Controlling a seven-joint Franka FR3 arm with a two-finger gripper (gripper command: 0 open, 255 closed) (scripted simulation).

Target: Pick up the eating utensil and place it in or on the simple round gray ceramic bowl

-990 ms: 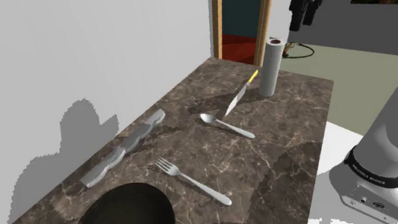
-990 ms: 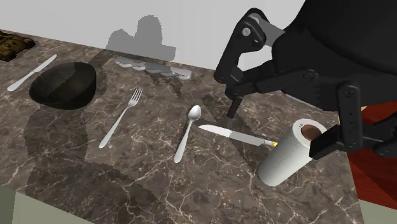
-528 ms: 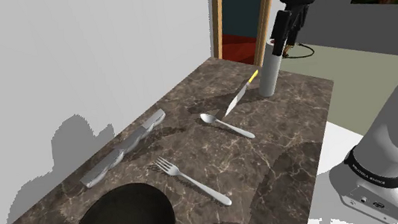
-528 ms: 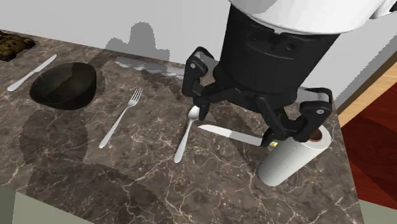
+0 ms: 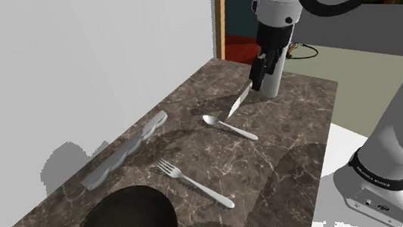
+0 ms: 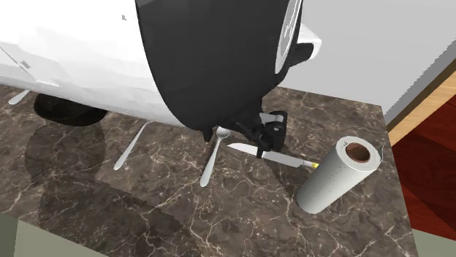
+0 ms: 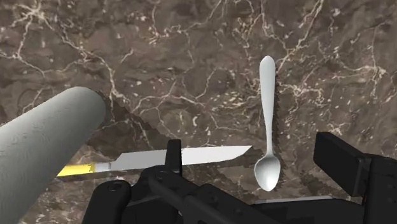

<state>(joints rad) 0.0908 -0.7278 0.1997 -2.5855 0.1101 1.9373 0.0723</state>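
A silver spoon [image 5: 228, 127] [image 6: 212, 159] [image 7: 268, 121] lies mid-table. A knife with a yellow handle [image 5: 241, 97] [image 6: 274, 155] [image 7: 184, 157] lies beside it, and a silver fork [image 5: 196, 184] [image 6: 131, 148] lies nearer the dark round bowl [image 5: 123, 224] [image 6: 62, 113]. My black gripper [image 5: 262, 73] [image 6: 257, 137] [image 7: 254, 158] hangs open a little above the knife blade and the spoon's bowl end, beside the paper roll, holding nothing. The arm hides most of the bowl in the second exterior view.
An upright paper towel roll [image 5: 273, 70] [image 6: 336, 175] [image 7: 44, 149] stands right next to the gripper. A grey wavy object [image 5: 124, 150] lies along the wall side of the marble table [image 5: 287, 154]. A doorway opens behind the table's far end.
The arm has come down from high above the table's far end to just over the knife and spoon. The fingers stay apart. No utensil has moved.
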